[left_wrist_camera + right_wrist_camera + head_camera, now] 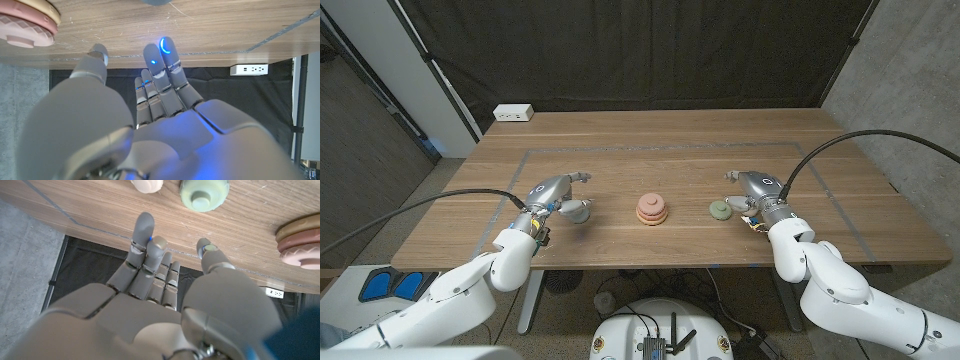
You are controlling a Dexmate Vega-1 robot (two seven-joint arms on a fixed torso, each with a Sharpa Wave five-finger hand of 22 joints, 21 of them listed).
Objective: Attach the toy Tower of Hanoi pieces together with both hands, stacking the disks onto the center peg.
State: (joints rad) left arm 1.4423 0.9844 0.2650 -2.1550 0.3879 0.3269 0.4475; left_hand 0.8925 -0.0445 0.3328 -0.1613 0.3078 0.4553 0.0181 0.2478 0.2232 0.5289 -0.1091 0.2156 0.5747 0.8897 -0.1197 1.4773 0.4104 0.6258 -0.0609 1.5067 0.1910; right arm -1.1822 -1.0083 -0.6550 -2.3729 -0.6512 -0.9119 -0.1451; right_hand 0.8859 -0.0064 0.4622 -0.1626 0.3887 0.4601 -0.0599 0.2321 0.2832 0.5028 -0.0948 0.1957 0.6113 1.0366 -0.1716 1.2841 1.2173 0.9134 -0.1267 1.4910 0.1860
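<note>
The pink disk stack [652,208] is sitting mid-tabletop [670,150]; a green disk [721,209] is lying just beside the empty, spread right hand [752,188], a grey disk [576,209] by the equally empty left hand [552,192]. Approaching each disk from above, pinching its rim, should be keeping it level.

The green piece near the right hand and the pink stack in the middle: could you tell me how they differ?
The green piece is a single pale green disk with a knob on top; the pink stack is several pink and tan disks piled up. The green piece lies beside the right hand; the stack stands apart from both hands. Both are round and rest on the table.
</note>
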